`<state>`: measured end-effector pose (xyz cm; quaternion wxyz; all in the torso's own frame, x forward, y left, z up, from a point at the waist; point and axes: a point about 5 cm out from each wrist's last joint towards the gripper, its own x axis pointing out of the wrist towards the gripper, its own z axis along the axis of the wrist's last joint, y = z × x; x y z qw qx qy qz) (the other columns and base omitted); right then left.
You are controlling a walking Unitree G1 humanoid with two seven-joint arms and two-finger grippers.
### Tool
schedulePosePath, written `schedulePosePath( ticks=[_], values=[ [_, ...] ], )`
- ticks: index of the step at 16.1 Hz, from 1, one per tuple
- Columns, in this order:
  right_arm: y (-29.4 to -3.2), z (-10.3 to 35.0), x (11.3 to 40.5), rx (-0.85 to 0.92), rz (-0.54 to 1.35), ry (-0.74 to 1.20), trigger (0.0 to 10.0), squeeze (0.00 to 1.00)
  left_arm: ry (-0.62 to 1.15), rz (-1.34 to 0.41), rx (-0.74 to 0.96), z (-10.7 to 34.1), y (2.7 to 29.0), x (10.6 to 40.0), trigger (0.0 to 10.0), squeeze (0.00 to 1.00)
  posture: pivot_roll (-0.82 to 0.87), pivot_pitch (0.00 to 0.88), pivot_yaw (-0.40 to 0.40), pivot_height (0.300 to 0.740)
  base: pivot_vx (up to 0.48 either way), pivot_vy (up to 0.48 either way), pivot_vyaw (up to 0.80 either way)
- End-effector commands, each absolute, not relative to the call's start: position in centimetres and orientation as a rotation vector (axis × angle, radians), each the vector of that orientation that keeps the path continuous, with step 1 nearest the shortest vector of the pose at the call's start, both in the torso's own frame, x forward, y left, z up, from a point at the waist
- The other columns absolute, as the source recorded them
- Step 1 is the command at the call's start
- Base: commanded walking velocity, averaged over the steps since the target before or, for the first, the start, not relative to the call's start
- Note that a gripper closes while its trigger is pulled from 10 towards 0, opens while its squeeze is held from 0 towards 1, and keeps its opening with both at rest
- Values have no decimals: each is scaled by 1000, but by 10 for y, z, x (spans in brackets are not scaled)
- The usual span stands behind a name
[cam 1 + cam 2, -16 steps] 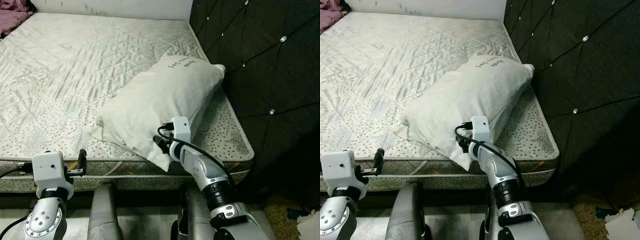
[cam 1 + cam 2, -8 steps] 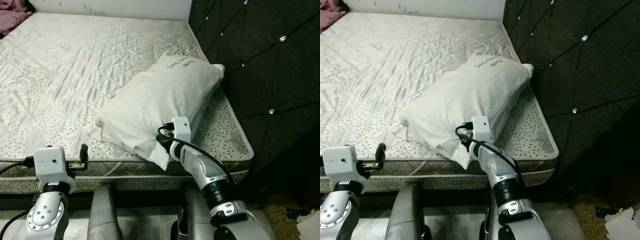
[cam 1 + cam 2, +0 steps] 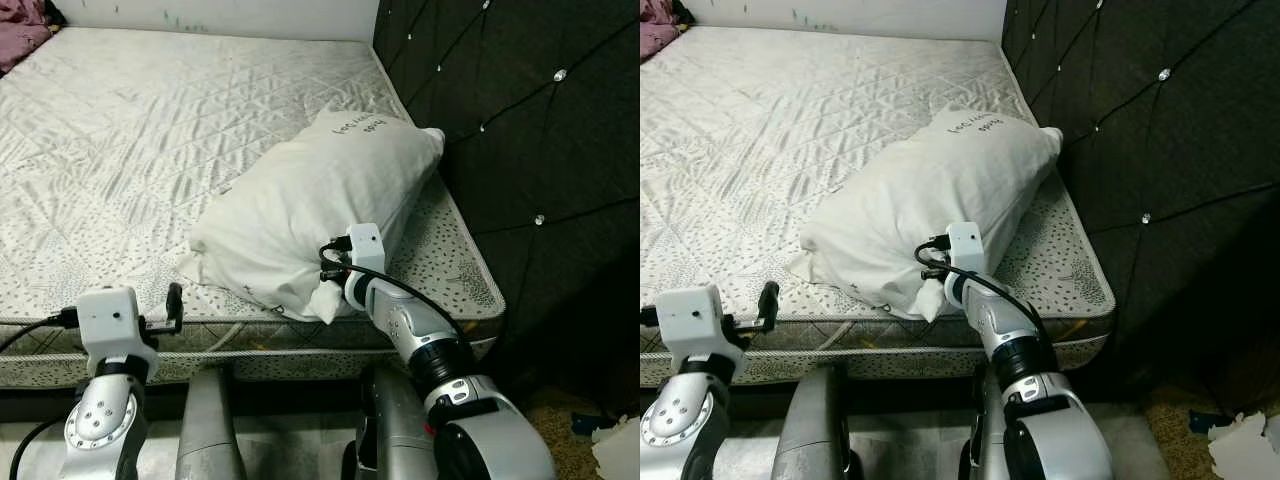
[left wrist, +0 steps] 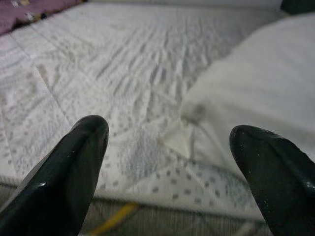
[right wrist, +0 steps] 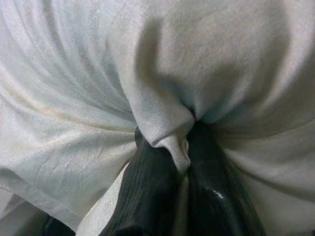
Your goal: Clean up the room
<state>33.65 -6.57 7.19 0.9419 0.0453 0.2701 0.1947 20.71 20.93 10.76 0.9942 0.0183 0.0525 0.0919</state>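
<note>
A white pillow (image 3: 320,190) lies slantwise on the mattress (image 3: 130,130), its far end against the dark headboard. My right gripper (image 3: 327,283) is shut on the pillow's near corner, just inside the bed's front edge. In the right wrist view the fabric (image 5: 162,88) bunches between the two black fingers (image 5: 152,196). My left gripper (image 3: 168,312) is open, low in front of the bed's front edge, left of the pillow. The left wrist view looks between its fingers (image 4: 74,167) over the mattress to the pillow's left corner (image 4: 184,142).
A dark tufted headboard (image 3: 520,130) walls off the right side. A purple cloth (image 3: 20,15) lies at the mattress's far left corner. Crumpled white paper (image 3: 615,450) lies on the floor at the lower right. My own grey legs (image 3: 205,430) stand against the bed.
The right gripper has moved toward the bed with the pillow corner, which still hangs a little over the edge. The left gripper has drifted slightly right.
</note>
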Motion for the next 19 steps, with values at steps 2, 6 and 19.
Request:
schedulePosePath(
  ticks=[2, 6, 19],
  values=[
    [-87, 83, 351, 11, 357, 489, 0, 0, 31, 180, 47, 116, 207, 213, 10000, 0, 49, 0, -57, 542, 0, 0, 0],
    [-137, 115, 381, -84, 193, 386, 0, 0, 31, 174, 50, 115, 208, 221, 10000, 0, 34, 0, -51, 542, 0, 0, 0],
    [-229, 199, 406, -200, -107, 93, 0, 0, 38, 147, 43, 110, 197, 227, 10000, 0, 22, 0, -43, 542, 0, 0, 0]
  ],
)
